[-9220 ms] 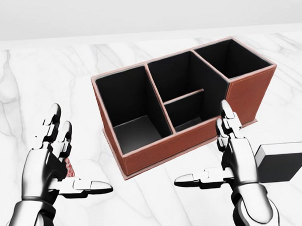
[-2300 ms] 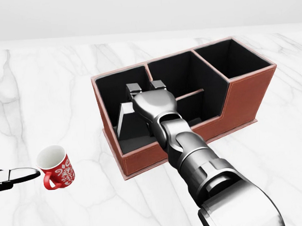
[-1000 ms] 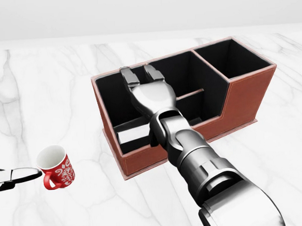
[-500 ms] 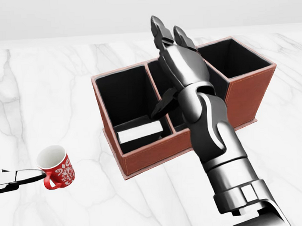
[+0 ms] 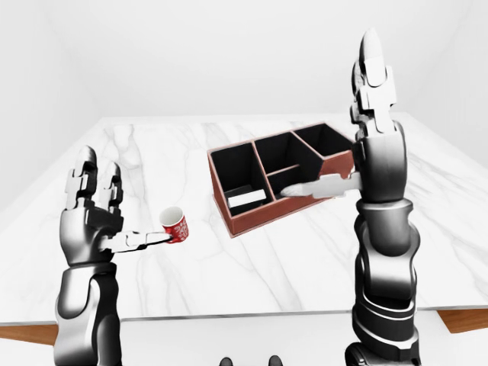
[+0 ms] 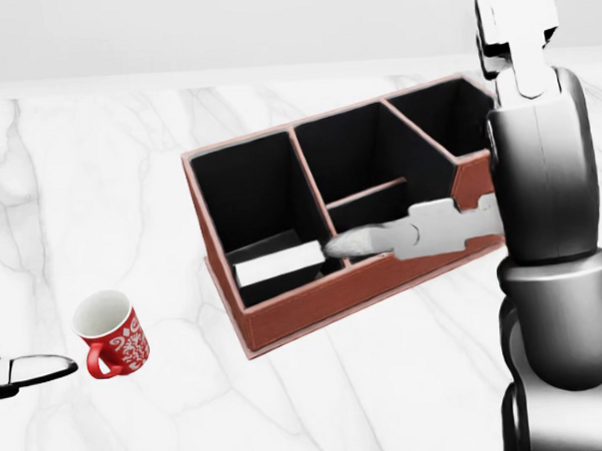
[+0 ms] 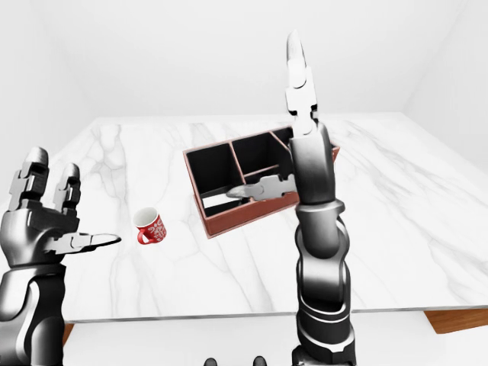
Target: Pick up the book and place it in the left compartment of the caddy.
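Book (image 6: 279,261) is standing upright in left compartment of caddy (image 6: 285,321). Right hand (image 5: 375,149) is being held raised, fingers spread, empty; retreat best made clear of caddy rim. Left hand (image 5: 91,221) likewise spread, empty, near mug (image 6: 111,334).

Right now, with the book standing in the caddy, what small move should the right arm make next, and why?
Probably just lower the right hand back to rest beside the caddy. The book already stands upright in its left compartment, and the hand is open, raised well above the caddy and holding nothing, so nothing appears left to place.
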### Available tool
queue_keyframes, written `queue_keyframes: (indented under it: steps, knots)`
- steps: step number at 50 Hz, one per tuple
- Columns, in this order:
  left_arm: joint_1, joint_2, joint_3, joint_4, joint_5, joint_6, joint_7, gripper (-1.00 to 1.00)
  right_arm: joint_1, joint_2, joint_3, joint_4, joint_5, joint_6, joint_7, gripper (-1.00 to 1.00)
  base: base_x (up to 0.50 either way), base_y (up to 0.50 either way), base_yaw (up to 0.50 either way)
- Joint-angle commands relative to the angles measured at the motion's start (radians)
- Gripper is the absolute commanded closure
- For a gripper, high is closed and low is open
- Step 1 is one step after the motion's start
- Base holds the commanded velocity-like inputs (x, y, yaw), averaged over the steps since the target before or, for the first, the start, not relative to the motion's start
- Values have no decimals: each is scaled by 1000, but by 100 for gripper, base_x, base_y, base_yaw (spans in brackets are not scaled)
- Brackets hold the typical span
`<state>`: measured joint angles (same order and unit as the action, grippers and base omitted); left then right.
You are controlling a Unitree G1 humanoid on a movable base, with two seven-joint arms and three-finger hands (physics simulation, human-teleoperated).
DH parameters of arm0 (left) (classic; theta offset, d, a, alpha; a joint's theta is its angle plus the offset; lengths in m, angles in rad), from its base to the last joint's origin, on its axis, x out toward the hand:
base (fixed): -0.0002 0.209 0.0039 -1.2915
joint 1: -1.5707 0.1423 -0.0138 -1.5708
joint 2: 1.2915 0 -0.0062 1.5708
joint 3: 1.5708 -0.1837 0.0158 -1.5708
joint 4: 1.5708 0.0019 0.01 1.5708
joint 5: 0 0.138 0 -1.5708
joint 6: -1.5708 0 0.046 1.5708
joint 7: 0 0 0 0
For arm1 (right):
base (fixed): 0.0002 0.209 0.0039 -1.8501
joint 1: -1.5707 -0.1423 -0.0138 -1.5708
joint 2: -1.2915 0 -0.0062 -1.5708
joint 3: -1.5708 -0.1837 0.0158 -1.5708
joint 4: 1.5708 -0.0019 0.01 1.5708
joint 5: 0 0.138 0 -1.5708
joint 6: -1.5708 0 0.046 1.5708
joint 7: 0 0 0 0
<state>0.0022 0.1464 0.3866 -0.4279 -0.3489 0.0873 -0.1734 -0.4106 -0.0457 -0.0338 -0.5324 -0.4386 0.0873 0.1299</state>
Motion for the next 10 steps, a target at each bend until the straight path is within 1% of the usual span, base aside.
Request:
queue_keyframes:
  steps: [1, 3, 6, 10]
  knots:
    - [50, -23, 42, -139, -43, 0, -23, -100, 211, 4, -61, -274, 204, 0, -72, -100, 0, 0, 0]
    - [52, -27, 49, -153, -51, 0, -25, -100, 239, -6, -62, -287, 214, 0, -86, -100, 0, 0, 0]
    - [66, -33, 65, -193, -66, 0, -27, -100, 282, 1, -73, -325, 251, 0, -102, -100, 0, 0, 0]
    - [70, -38, 78, -214, -76, 0, -30, -100, 304, 7, -66, -356, 276, 0, -118, -100, 0, 0, 0]
